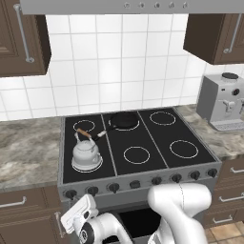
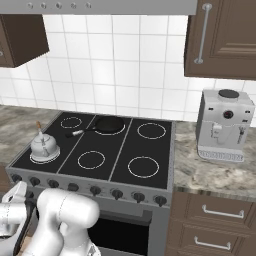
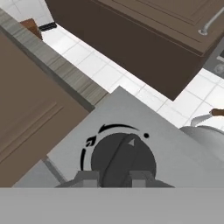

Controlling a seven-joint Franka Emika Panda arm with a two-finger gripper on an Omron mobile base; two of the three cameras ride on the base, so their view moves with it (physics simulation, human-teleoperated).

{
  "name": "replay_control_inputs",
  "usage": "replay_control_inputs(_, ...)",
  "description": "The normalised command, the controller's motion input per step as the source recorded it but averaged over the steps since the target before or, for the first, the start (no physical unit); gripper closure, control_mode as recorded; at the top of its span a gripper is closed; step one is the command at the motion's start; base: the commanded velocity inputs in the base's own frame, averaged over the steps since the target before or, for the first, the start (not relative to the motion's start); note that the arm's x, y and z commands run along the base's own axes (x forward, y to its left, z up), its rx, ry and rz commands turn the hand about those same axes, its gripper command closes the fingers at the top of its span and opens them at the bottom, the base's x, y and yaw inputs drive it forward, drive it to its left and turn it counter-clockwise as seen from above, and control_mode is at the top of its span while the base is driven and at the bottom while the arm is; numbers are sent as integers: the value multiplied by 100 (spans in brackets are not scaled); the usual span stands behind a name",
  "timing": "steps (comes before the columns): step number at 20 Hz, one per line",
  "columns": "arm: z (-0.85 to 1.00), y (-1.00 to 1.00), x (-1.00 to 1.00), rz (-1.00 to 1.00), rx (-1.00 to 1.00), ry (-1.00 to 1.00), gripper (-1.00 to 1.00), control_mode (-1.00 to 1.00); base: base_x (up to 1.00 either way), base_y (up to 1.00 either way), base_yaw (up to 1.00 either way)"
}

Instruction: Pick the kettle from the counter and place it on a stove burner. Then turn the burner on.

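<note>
silver-grey kettle (image 1: pixel 86 153): upright on the front-left burner (image 1: pixel 87 166) of the cooktop (image 1: pixel 143 138), its base inside the white ring; brown handle arched above the lid; a sliver of it also shows at the right edge of the hand view (image 3: pixel 209 131).
pan (image 1: pixel 123 121): black, on the rear middle ring, handle pointing toward the kettle, apart from it.
counter (image 1: pixel 26 150): mottled stone either side of the stove; the kettle is off it.
gripper (image 3: pixel 113 178): low at the stove's front panel, at the leftmost knob (image 3: pixel 122 159); the two fingertips (image 3: pixel 89 178) sit either side of the knob's bar, close in; whether they actually press it i cannot tell.
knob: dark, round, with a black arc mark around its upper left.
coffee machine (image 1: pixel 222 102): grey, on the right counter, well apart from the kettle.
cabinets (image 2: pixel 222 37): dark brown, above both sides.
</note>
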Motion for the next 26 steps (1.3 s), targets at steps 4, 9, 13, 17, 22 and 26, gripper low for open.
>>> replay_control_inputs(4,58,0,-7,0,0,-4,100,-100,0,0,0)
replay_control_inputs(9,35,14,1,0,-1,-2,100,-100,0,0,0)
replay_control_inputs(13,44,51,23,0,-7,-1,100,-100,0,0,0)
replay_control_inputs(17,87,43,30,0,-3,-3,100,-100,0,0,0)
replay_control_inputs(22,98,33,-3,4,-3,-13,100,-100,0,0,0)
replay_control_inputs(26,84,9,-10,1,-2,-29,100,-100,0,0,0)
